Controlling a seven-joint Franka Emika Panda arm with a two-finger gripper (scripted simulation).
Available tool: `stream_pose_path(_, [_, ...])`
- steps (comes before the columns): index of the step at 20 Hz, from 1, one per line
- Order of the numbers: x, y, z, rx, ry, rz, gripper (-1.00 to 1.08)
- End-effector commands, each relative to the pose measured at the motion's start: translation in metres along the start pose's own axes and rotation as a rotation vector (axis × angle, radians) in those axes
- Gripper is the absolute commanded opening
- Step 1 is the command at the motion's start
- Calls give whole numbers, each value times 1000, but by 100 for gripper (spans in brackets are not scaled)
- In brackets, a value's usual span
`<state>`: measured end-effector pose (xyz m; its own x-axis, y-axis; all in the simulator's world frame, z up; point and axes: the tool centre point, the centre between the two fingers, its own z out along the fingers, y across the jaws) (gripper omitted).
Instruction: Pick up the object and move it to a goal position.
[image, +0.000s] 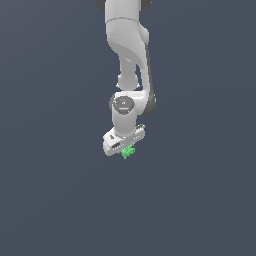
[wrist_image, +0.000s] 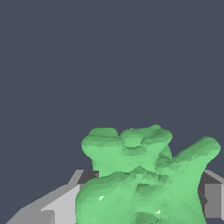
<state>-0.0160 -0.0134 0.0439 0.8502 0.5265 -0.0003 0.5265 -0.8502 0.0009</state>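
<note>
**Operator:** I've got the arm (image: 129, 55) hanging straight down in the exterior view, and the green object (image: 128, 151) sits right at the gripper (image: 126, 150), tucked against the underside of the white hand. I'd say my fingers (wrist_image: 61, 203) are clamped on it, wide apart, with the lump filling the gap between them.

**Spotter:** Wrist view agrees. That green object is huge in frame, grey finger showing on either side. How good is the hold?

**Operator:** That's my worry. It's a jagged, knobbly thing, so the pads are probably biting on bumps, not flat faces. Two or three contact points, I reckon. Any sharp swing and it could pivot or squirt out.

**Spotter:** And it pokes out underneath in the exterior view.

**Operator:** Right, looks roughly centred, but its weight could still twist it in the grip while I carry it. I'll keep the move slow and smooth.

**Spotter:** Where's the desk in all this? Which edge are you near?

**Operator:** Can't tell. It's flat grey everywhere, no edge or corner showing, no shadow, so I can't judge whether the object is lifted clear or resting on the desk.

**Spotter:** And the goal?

**Operator:** No marker visible in either view. Second risk: I could overshoot or release in the wrong spot.
</note>
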Motion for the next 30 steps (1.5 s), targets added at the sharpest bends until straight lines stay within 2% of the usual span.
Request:
stream_pose_path(1, [8, -6, -5, 0, 1, -1, -100])
stream_pose_path(7, [41, -35, -29, 0, 1, -1, -100])
stream_pose_path(21, [150, -122, -101, 0, 1, -2, -100])
stream_pose_path(30, [197, -156, -131, 1, 0, -2, -100])
